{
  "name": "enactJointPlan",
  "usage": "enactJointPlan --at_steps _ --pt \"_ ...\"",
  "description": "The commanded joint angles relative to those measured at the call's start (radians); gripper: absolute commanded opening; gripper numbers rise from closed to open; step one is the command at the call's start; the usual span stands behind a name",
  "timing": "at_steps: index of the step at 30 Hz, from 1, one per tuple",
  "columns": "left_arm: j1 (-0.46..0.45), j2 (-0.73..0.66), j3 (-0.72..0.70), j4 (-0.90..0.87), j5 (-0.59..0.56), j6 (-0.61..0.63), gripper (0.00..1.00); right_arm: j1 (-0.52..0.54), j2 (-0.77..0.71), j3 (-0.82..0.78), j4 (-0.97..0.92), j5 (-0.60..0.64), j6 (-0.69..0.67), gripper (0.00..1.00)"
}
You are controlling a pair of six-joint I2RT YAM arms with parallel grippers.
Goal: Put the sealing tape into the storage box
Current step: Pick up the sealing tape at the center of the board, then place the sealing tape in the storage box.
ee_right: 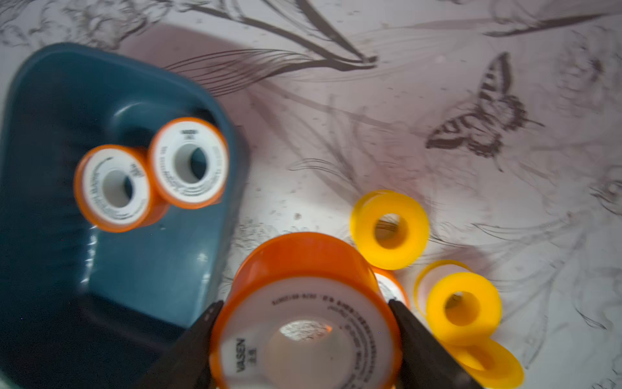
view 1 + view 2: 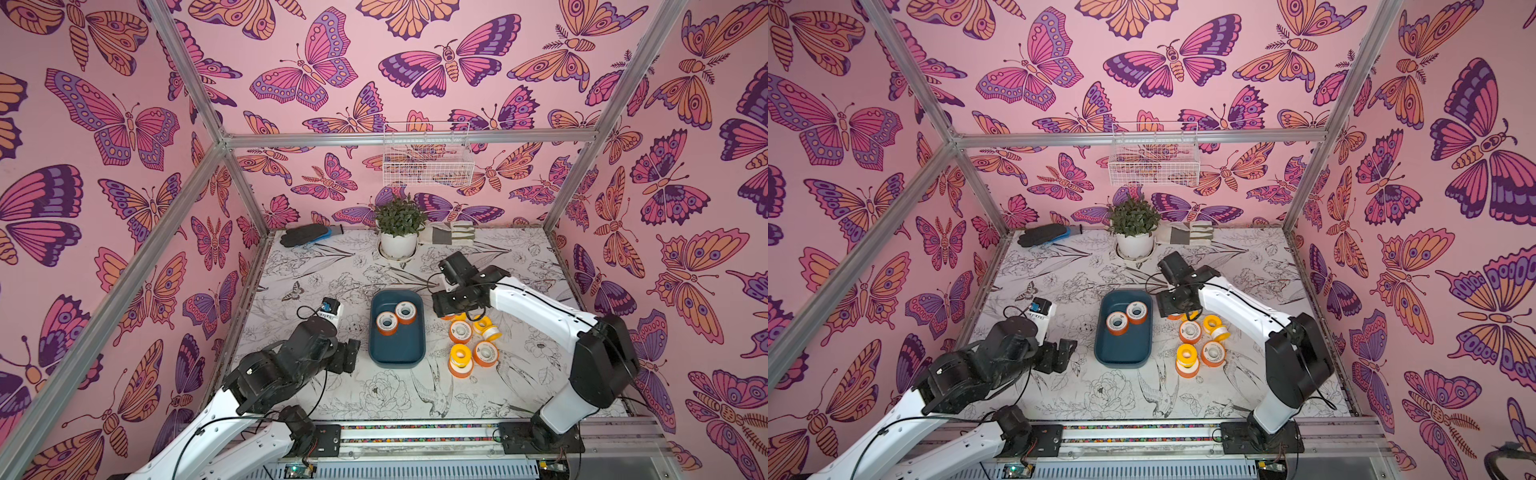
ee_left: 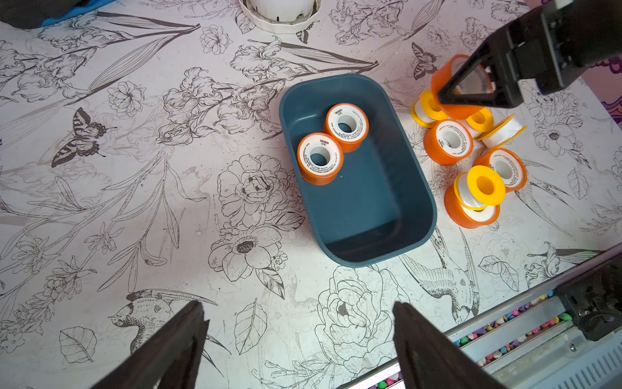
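Observation:
The storage box (image 2: 397, 359) is a dark teal tray in the middle of the table, also in a top view (image 2: 1121, 357). Two orange spools of sealing tape (image 2: 387, 322) (image 2: 405, 311) stand in its far half. My right gripper (image 1: 304, 303) is shut on another orange spool (image 1: 306, 333), held just right of the box's far right corner (image 3: 447, 74). Several loose orange and yellow spools (image 2: 460, 331) (image 2: 485, 353) lie on the table right of the box. My left gripper (image 3: 298, 304) is open and holds nothing, left of the box's near end (image 2: 353, 353).
A potted plant (image 2: 399, 232) stands at the back, with a dark glove (image 2: 307, 236) to its left and a pale glove (image 2: 451, 233) to its right. A white wire basket (image 2: 428, 160) hangs on the back wall. The arms' rail (image 2: 415, 434) runs along the front edge.

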Motion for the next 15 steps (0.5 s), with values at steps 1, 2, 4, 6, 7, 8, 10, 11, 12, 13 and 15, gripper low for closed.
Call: enactJointPlan --at_steps 1,2,4,6,7,8,10,11,12,13,15 --pt "0.001 -0.008 -0.014 -0.02 -0.013 -0.005 0.91 0.101 0.088 0.104 -0.064 -0.011 0.017 0.63" --pt "0.001 -0.011 -0.014 -0.02 -0.014 -0.005 0.91 0.129 0.122 0.143 -0.076 -0.018 0.015 0.63" --pt "0.001 -0.014 -0.015 -0.019 -0.015 -0.005 0.91 0.17 0.177 0.204 -0.094 -0.023 0.015 0.63" --pt "0.001 -0.013 -0.014 -0.02 -0.016 -0.005 0.91 0.201 0.224 0.256 -0.112 -0.014 0.014 0.63" --pt "0.001 -0.013 -0.014 -0.019 -0.016 -0.005 0.91 0.215 0.246 0.28 -0.123 -0.011 0.011 0.63" --pt "0.001 -0.013 -0.014 -0.019 -0.016 -0.005 0.91 0.225 0.262 0.297 -0.131 -0.01 0.009 0.63" --pt "0.001 -0.013 -0.014 -0.019 -0.016 -0.005 0.91 0.237 0.289 0.317 -0.139 -0.006 0.01 0.63" --pt "0.002 -0.013 -0.014 -0.019 -0.014 -0.005 0.91 0.245 0.301 0.326 -0.145 0.002 0.008 0.63" --pt "0.001 -0.013 -0.014 -0.02 -0.014 -0.005 0.91 0.251 0.312 0.334 -0.154 0.01 0.003 0.63" --pt "0.002 -0.012 -0.014 -0.019 -0.014 -0.005 0.91 0.256 0.325 0.346 -0.167 0.016 -0.002 0.63" --pt "0.001 -0.011 -0.015 -0.019 -0.013 -0.005 0.91 0.265 0.346 0.358 -0.181 0.026 -0.009 0.63"
